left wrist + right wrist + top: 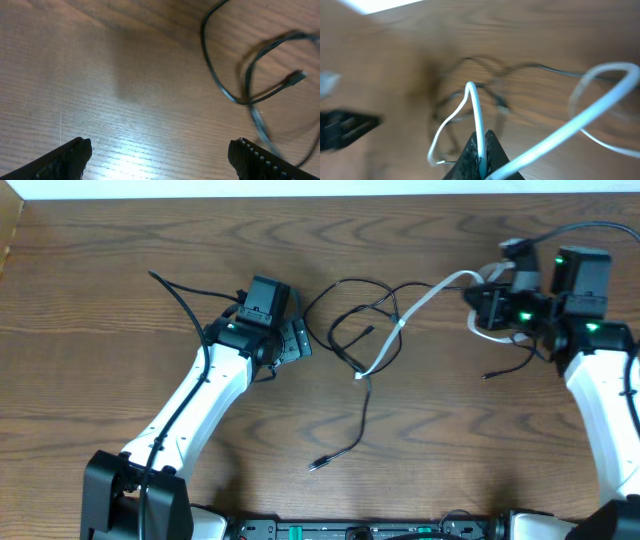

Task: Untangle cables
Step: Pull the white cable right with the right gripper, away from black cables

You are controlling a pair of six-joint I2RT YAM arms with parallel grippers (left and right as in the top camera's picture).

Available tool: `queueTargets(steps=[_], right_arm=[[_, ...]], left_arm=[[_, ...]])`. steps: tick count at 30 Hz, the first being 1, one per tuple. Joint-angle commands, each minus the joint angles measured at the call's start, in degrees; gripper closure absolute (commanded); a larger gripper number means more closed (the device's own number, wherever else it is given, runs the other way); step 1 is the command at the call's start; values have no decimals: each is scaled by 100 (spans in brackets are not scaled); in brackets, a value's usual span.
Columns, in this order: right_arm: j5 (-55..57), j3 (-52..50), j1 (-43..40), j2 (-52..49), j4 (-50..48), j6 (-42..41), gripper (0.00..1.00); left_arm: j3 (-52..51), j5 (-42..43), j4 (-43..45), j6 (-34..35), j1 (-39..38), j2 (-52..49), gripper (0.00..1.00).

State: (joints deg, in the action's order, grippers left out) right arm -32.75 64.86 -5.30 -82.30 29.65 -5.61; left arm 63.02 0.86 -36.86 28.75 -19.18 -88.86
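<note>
Clamping gripper: the right gripper (pixel 487 305) has its two dark fingers together on the thin, flexible white cable (pixel 420 305). It is near the far right corner of the worktop.
Right wrist view: the white cable (pixel 475 107) comes up out of the pinched fingers as a narrow loop. A second, wider loop of it swings to the right.
Open gripper: the left gripper (pixel 295 340) has its fingers wide apart and nothing between them. It is left of the middle of the worktop and points toward the tangle.
Left wrist view: only bare wood lies between the two fingers of the left gripper (pixel 160 160).
White cable, place: it runs from the right gripper diagonally to the middle of the worktop. There its end lies across the black loops.
Black cable: the long, thin black cable (pixel 365 405) makes several crossed loops in the middle of the worktop, just beside the left gripper. One tail goes toward the near edge and ends in a small plug (pixel 318 465).
Worktop: brown wood-grain surface (pixel 120 240).
</note>
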Motion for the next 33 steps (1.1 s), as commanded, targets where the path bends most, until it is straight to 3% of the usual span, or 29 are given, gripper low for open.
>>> queueTargets(steps=[1,5,17,23,26,33], right_arm=[[1659,-39,-326,-129,105,-87,99],[2575,-48,-612,-229,326,-380,99],[3165,-48,-1202,-299,876,-380,99],[4605,-105,-1250,-302,1139,-951,99],[5399,-262,-1252,-304,1014,-1318,99],[5862,-719,-1279,-522,109,-1307,99]], left_arm=[[-50,-131,9,-63,13,11,8],[-50,-136,11,-66,13,11,7],[-50,-136,9,-66,13,11,3],[-50,-136,9,-66,13,11,2],[-50,-136,11,-66,13,11,2],[-50,-136,9,-66,13,11,1]])
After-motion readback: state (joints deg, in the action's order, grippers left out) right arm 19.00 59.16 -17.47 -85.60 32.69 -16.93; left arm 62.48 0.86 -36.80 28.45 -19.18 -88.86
